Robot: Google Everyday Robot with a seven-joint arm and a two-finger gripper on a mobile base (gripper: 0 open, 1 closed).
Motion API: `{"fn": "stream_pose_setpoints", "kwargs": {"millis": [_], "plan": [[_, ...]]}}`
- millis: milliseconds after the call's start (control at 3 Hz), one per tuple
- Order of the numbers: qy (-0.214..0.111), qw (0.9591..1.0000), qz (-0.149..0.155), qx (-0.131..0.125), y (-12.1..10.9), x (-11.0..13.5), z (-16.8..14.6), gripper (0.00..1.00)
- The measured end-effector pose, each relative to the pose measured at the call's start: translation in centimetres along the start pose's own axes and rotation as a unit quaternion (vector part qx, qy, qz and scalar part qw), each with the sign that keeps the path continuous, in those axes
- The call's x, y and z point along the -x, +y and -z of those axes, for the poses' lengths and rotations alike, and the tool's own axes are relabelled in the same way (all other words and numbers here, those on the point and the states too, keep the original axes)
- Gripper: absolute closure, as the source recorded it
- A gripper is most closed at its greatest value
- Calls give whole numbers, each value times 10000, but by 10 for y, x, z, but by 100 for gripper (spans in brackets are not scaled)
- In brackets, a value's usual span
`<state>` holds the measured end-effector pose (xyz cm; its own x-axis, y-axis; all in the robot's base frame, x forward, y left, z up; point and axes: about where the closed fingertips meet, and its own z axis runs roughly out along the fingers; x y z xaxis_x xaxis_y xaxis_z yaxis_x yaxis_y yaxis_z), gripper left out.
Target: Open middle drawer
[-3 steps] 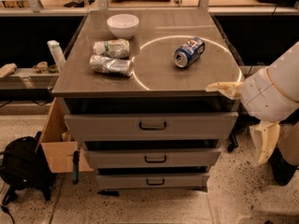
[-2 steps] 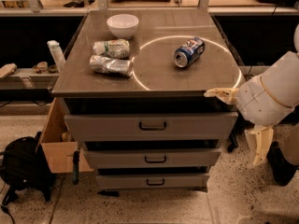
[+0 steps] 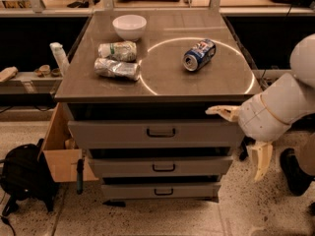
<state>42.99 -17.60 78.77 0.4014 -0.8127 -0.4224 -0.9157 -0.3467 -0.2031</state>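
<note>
Hovering beside tabletop (image 3: 162,82) (right edge): splayed jaws

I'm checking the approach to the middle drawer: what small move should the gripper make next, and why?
Probably lower the gripper and bring it left toward the middle drawer's dark handle. It hangs open off the right side of the cabinet, level with the top drawer, touching no handle.

**On and around the desk**

A white bowl (image 3: 129,26) sits near the back edge of the desk (image 3: 172,90), toward its left corner. 2 crumpled drink cans (image 3: 117,50) lie near the left edge. 1 blue soda can (image 3: 199,54) lies sideways inside a white ring (image 3: 147,85). On the floor left of the desk are a cardboard box (image 3: 61,159) and a black backpack (image 3: 22,178).
</note>
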Motion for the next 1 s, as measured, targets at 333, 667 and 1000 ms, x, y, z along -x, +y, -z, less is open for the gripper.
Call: {"fn": "stream_pose_setpoints", "kwargs": {"millis": [333,667,1000], "plan": [[-153,9998,-10,93,1,-4,-17,0],[-234,9995,-99,168,6,-9,-33,0],[-256,9994,-183,167,10,-14,-45,0]]}}
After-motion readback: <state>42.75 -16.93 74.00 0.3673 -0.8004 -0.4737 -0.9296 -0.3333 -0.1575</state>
